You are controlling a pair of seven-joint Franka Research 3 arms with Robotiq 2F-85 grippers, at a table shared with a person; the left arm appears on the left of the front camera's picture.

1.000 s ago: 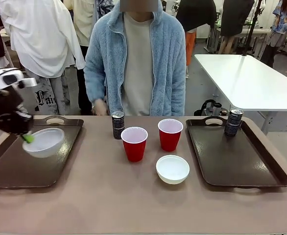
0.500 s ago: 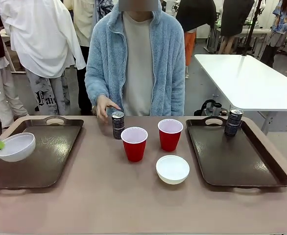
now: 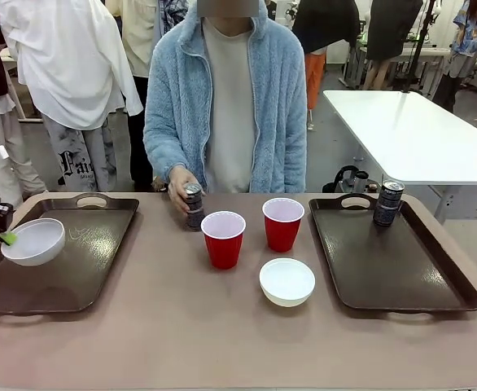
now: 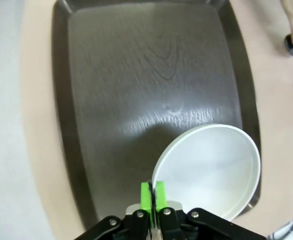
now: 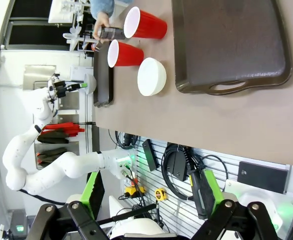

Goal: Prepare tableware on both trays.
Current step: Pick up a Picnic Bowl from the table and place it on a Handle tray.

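Bowl, front: white bowl [image 3: 33, 241] over left tray [image 3: 84, 273], its 9 o'clock side.
Left gripper [image 3: 7, 238]: clamped tight on the bowl's rim.
Table: second bowl [image 3: 286, 281] at 6 o'clock of far red cup [image 3: 282, 223]; near red cup [image 3: 223, 239] beside it.
Person's hand [image 3: 180, 183]: around can [image 3: 194, 205].
Right tray [image 3: 401, 273]: other can [image 3: 388, 203] at 12 o'clock.
Left wrist: green pads pinch the rim at the bowl's 7 o'clock.
Right wrist: right gripper [image 5: 151, 195] spread wide, holding nothing.

- "Pair", in dark ornate lettering, on pale trousers [image 3: 77, 168] of someone standing beyond the table's [image 3: 181, 326] far left corner. Any lettering after it cannot be made out.
- Right can [image 3: 388, 204], at the far edge of the right tray [image 3: 401, 281]: pale print on its dark side, too small to read.
- Middle can [image 3: 194, 207], near the table's far edge: print blurred, unreadable.
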